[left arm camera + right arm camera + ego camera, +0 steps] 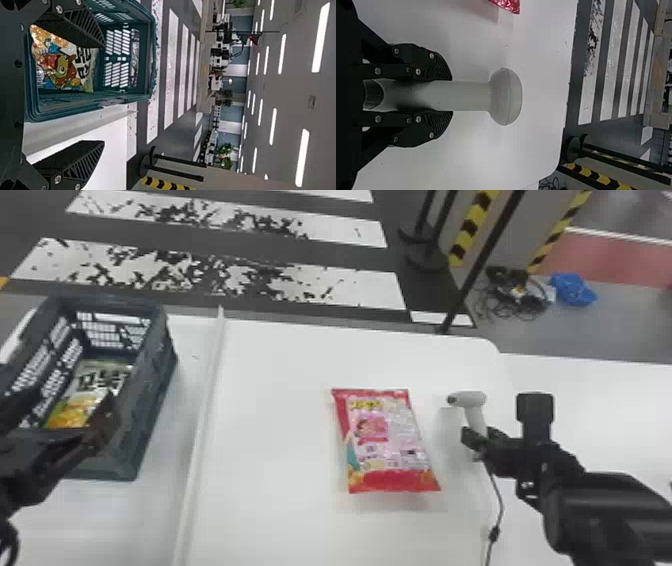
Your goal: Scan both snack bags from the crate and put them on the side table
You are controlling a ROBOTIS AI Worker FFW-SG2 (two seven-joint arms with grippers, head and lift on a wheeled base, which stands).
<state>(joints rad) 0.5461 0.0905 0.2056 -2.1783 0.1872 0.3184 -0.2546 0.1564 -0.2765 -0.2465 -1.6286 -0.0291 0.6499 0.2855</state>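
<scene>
Ribbed left hand [67, 402] spread wide, empty; right hand [479, 436] snug round smooth, knob-headed scanner [472, 399]

Ceiling lights [302, 157] glow above a dark floor [330, 255] crossed by worn white stripes [365, 287].

Yellow-and-black tape [471, 227]; beside it, black stands [426, 259]; near it, tangled cables [515, 301] and a blue bundle [573, 290]; apart from it, white floor stripes [357, 286].

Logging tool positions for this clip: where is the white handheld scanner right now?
In the head view, the scanner is toward the right, held by the right gripper, just right of the red snack bag.
</scene>
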